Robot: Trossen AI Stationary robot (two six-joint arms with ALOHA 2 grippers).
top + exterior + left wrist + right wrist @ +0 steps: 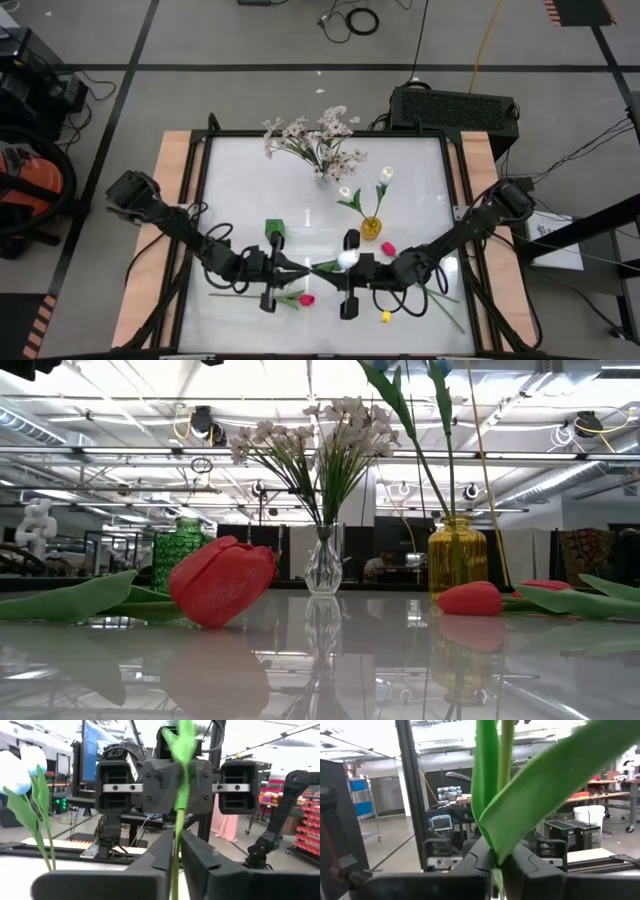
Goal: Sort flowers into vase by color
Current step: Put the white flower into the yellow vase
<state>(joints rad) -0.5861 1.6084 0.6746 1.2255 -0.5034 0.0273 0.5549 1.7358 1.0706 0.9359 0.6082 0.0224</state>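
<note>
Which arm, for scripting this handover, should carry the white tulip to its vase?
Probably right: the right gripper grips the white tulip near its bloom, by the yellow vase; the left gripper holds the stem's end.

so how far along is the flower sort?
Done: sprays are in the clear vase, and two white tulips are in the yellow vase. In hand: a third white tulip, stem pinched by both the left gripper and the right gripper. Left: three pink tulips lying loose; the green vase looks empty.

White table [240,180], three vases (green, clear, yellow), loose pink tulips [307,299]
</note>
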